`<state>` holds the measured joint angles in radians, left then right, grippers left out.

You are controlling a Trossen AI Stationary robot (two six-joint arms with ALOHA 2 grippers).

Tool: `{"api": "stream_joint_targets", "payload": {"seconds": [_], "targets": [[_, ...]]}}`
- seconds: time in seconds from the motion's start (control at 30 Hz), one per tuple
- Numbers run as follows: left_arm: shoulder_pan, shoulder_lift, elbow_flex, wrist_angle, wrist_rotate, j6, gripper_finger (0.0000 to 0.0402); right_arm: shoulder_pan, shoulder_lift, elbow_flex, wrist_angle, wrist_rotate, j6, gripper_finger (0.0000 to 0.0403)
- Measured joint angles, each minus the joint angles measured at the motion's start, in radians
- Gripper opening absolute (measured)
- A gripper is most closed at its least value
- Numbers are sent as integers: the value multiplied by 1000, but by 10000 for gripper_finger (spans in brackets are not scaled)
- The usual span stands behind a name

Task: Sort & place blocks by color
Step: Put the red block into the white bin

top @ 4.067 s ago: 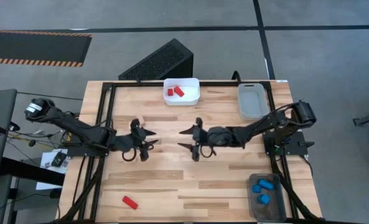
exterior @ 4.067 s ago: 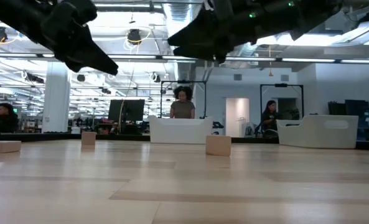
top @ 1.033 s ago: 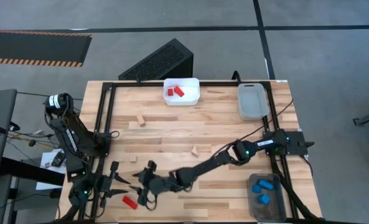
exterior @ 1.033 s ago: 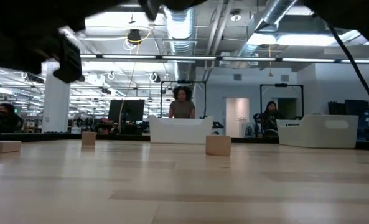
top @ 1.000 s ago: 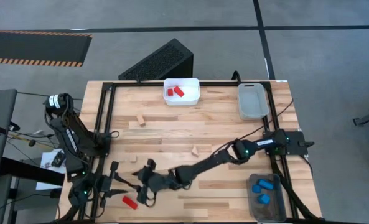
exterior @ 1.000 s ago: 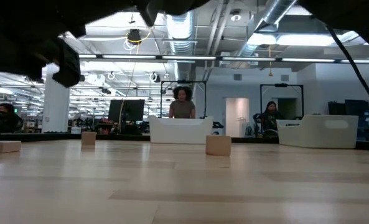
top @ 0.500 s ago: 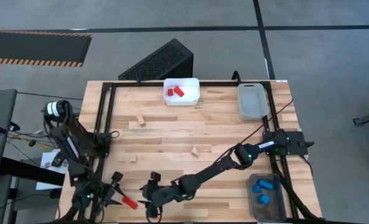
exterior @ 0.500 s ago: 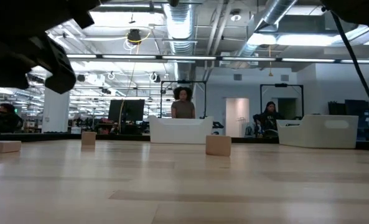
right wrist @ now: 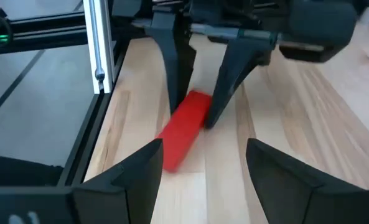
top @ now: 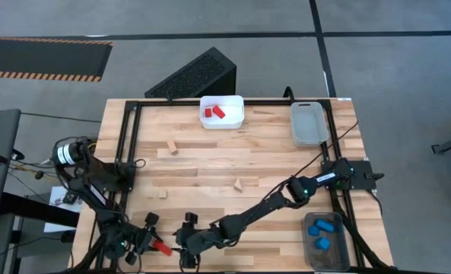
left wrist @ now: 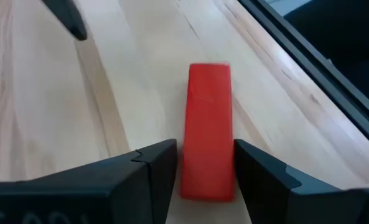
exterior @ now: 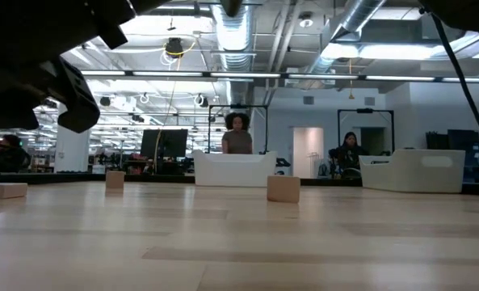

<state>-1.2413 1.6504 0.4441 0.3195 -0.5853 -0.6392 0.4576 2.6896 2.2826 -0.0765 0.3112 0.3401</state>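
A red bar (top: 161, 248) is low at the table near its near-left corner. My left gripper (top: 154, 244) is low and straddles it. In the left wrist view its fingers (left wrist: 156, 171) stand on either side of the red bar's (left wrist: 208, 124) end. My right gripper (top: 181, 245) is open and hovers just to the right of the bar, pointing at it. The right wrist view shows the bar (right wrist: 184, 129) ahead of its spread fingers (right wrist: 131, 177). Pale wood blocks (top: 172, 148), (top: 239, 184), (top: 160, 193) rest on the table. My left gripper comes down slantwise from the table's left and straddles one end of the red bar (left wrist: 203, 180). The fingers lie along its long sides. One finger looks to be against the bar's side; whether the other touches, I cannot tell. The bar is low at the table.
A white bin (top: 233, 120) at the far edge holds two red blocks (top: 214, 112). A clear bin (top: 309, 124) sits far right. A grey bin (top: 339, 247) near right holds blue blocks (top: 322, 227). A black frame rail (top: 122, 205) runs close by the left gripper. People stand in the room behind.
My left gripper has moved toward the near edge and down, then right onto the red bar, and now straddles its end. My right gripper has moved a long way toward the near edge and down, and is now beside the bar. The bar has moved slightly right.
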Motion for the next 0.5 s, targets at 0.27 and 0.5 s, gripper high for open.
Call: {"api": "stream_joint_targets", "payload": {"seconds": [0.27,0.5], "targets": [[28,-2,-1,-14,-65,-40,131,0,0,0,-2,1,17,253],[78,-2,-1,-20,-82,-93,83,-1,0,1,-113,5,53,253]]}}
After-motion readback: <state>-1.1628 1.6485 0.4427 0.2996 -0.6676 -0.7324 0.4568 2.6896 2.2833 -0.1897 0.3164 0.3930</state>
